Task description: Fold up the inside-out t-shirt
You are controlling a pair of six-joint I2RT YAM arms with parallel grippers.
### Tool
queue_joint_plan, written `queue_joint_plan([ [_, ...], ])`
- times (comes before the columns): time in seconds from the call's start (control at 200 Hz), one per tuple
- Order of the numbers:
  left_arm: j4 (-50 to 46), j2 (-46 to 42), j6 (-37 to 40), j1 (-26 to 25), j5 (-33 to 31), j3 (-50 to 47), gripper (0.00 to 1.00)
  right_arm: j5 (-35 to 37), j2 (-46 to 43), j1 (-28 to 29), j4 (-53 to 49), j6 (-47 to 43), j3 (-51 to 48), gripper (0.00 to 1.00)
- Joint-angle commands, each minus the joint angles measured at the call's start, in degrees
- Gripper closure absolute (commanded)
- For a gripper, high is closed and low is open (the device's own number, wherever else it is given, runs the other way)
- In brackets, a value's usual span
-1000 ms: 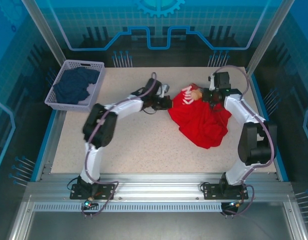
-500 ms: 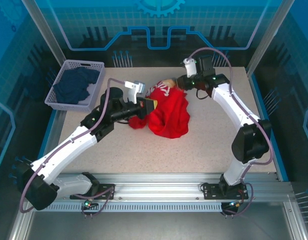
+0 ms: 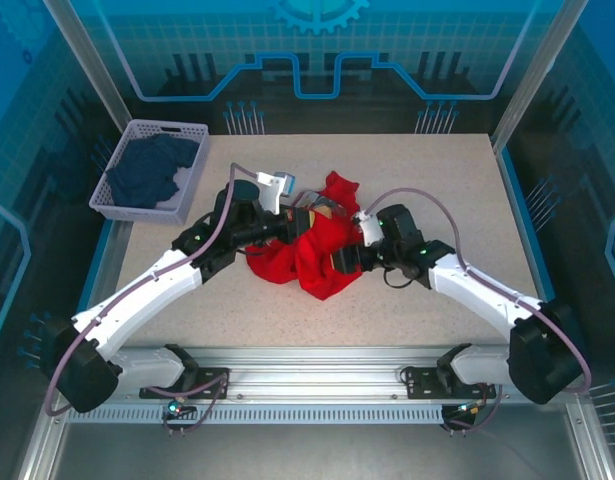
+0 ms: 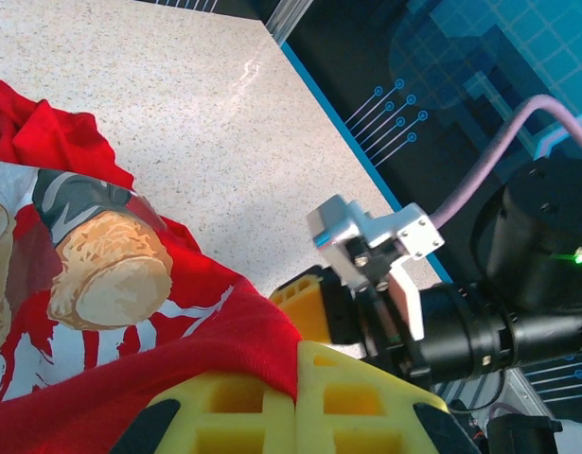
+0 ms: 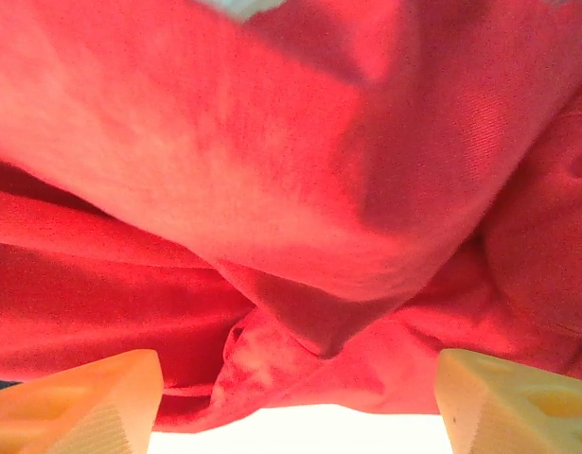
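Out mid-table [image 3: 457,190], our inside-out t-shirt [image 3: 312,258] sits in a crumpled heap, left gripper [image 4: 298,352] pinching its edge, right gripper [image 5: 295,378] gaping empty beside it, so we reckon zero folds done yet.

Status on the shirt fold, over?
Left gripper shut, pinching red t-shirt. Right gripper open, facing the bunched cloth. Not folded yet. Basket of navy clothes far left, apart from it.
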Motion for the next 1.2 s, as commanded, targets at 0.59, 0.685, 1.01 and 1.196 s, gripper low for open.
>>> queue_joint_plan([
  [0.59,-11.76,5.05,6.65,2.4,-17.06,-1.64,0.82,-29.14,-6.69,-11.29,2.89,0.48,0.06,1.0],
  [0.685,-8.42,2.94,7.83,1.92,-17.07,-4.63,0.65,-30.17,-6.47,-12.82,1.49,-0.03,1.26,1.0],
  [1.01,0.33,-0.53,22.57,-12.02,-14.25,-8.33,0.41,-30.86,-2.74,-14.03,-3.15,0.26,6.93,1.0],
  [1.196,0.55,10.28,23.88,-14.3,-15.46,-2.49,0.39,-30.79,-3.19,-14.38,-2.84,0.67,6.43,1.0],
])
